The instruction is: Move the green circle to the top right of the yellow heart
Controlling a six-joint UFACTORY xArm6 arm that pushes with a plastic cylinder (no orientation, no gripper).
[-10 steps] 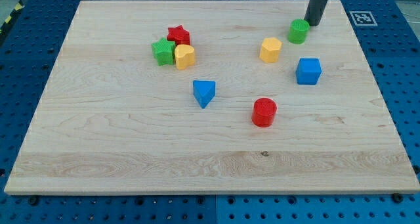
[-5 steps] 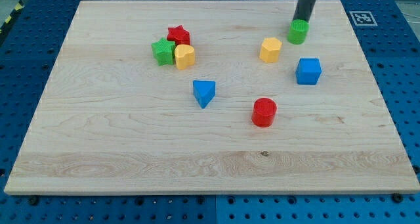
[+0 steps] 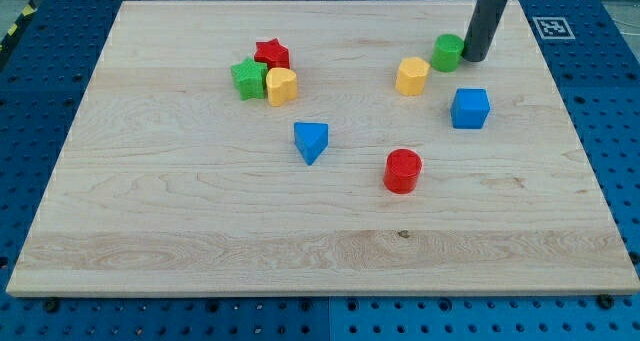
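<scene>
The green circle (image 3: 447,52) sits near the view's top right of the board. My tip (image 3: 474,57) touches its right side. The yellow heart (image 3: 282,85) lies at the upper left, pressed against a green star (image 3: 248,78) and a red star (image 3: 271,53). The green circle is far to the right of the yellow heart, with a yellow hexagon (image 3: 412,76) just down-left of the circle.
A blue cube (image 3: 470,108) lies below my tip. A blue triangle (image 3: 311,141) and a red cylinder (image 3: 403,170) lie mid-board. The wooden board (image 3: 200,231) rests on a blue pegboard; a marker tag (image 3: 550,27) is at the top right.
My tip moved from behind the green circle to its right side. The green circle shifted slightly left, closer to the yellow hexagon.
</scene>
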